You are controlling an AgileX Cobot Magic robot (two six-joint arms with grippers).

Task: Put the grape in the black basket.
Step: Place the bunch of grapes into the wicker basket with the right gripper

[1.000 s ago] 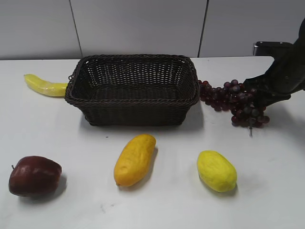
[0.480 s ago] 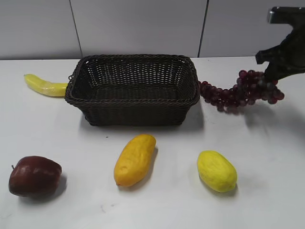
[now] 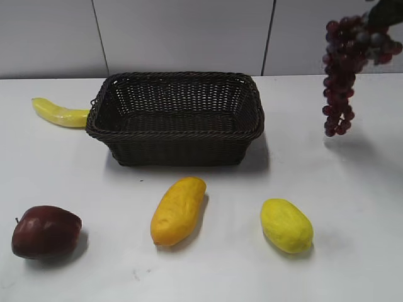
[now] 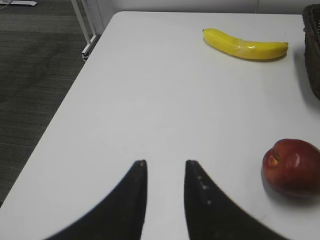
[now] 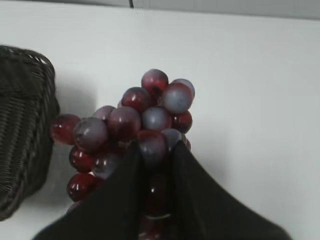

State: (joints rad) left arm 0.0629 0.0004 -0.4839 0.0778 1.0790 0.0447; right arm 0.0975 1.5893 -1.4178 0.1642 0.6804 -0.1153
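Observation:
The grape (image 3: 343, 69), a bunch of dark purple-red grapes, hangs in the air at the upper right of the exterior view, right of the black basket (image 3: 176, 116). My right gripper (image 3: 385, 11) is shut on its top and mostly cut off by the frame edge. In the right wrist view my right gripper (image 5: 156, 150) clamps the grape (image 5: 135, 120), with the basket's corner (image 5: 22, 125) at the left. My left gripper (image 4: 164, 162) is open and empty over bare table.
A banana (image 3: 60, 113) lies left of the basket, and also shows in the left wrist view (image 4: 245, 45). A dark red apple (image 3: 45, 231) sits front left, also in the left wrist view (image 4: 292, 165). An orange mango (image 3: 178, 209) and a yellow fruit (image 3: 286, 224) lie in front.
My right gripper has lifted the grape off the table, up and slightly right; the bunch now hangs vertically in the air. The left arm has not moved.

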